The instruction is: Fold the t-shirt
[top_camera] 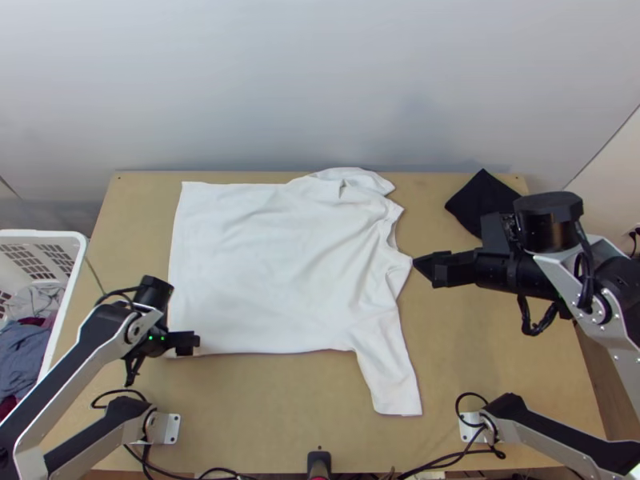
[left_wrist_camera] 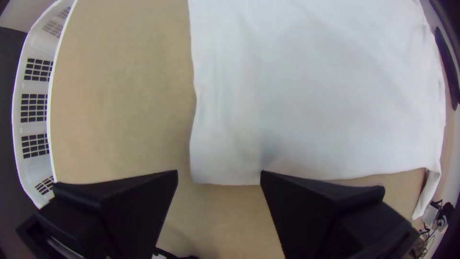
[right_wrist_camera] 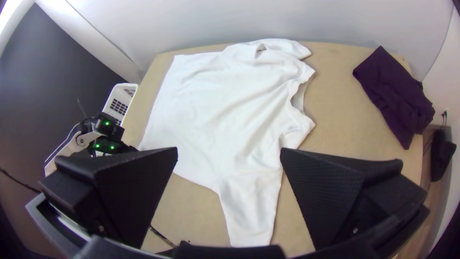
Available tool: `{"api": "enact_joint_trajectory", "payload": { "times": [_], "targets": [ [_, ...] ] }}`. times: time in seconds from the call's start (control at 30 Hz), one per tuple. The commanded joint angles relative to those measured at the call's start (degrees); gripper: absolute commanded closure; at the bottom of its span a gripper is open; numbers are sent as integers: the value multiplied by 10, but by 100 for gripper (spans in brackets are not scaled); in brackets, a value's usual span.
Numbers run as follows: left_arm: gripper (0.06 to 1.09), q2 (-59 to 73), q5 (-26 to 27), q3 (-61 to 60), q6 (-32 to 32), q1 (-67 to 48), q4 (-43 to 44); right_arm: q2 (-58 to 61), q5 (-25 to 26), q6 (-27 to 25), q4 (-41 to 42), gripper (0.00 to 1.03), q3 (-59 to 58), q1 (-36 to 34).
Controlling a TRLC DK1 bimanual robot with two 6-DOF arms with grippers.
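Top view: white t-shirt on the wooden table, body spread broad and mostly flat, hem toward the basket side, collar toward the right arm. Near sleeve lies stretched out toward the table's near edge; far sleeve is rumpled, part of it doubled up close to the shoulder. Soft creases run across the chest and beside the neck. Progress, as I judge it: laying-out largely done, folding proper hardly begun. No sleeve is turned in over the body, no side brought across, hem and collar well apart. Left wrist view: left gripper released, its two fingers wide apart with the near hem corner showing at the gap; nothing clasped, and whether a fingertip touches the cloth I cannot tell. Right wrist view: right gripper also released, fingers spread, holding nothing; top view puts it by the collar end, contact again uncertain. Still to do, probably: a tidy of the far sleeve, both sleeves in, the body folded over, likely more than once, then a final squaring. The left one seems placed for a pinch at that hem corner; a shallow bite could slip or drag the hem askew. Dark folded cloth rests at the table's far right corner, apart from the shirt.
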Motion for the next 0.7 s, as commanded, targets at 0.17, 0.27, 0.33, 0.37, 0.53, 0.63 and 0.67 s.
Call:
{"api": "enact_joint_trajectory", "payload": {
  "times": [0.17, 0.27, 0.33, 0.37, 0.53, 0.63, 0.67],
  "targets": [
    [105, -36, -19, -46, -24, -55, 70, 13, 1, 4, 6, 3, 7, -8],
    [104, -71, -19, -41, -21, -58, 72, 14, 1, 4, 6, 3, 5, -8],
    [105, -76, -18, -26, -21, -52, 49, 15, 1, 4, 6, 3, 7, -8],
    [104, -78, -17, -16, -18, -47, 29, 17, 1, 4, 6, 3, 8, -8],
    [104, -111, 16, 35, 35, 10, -51, 21, 1, 4, 6, 3, 8, -7],
    [105, -117, 48, 65, 90, 70, -94, 27, 1, 4, 6, 3, 12, -5],
    [104, -117, 58, 76, 115, 95, -110, 29, 1, 4, 6, 3, 14, -5]
  ]
}}
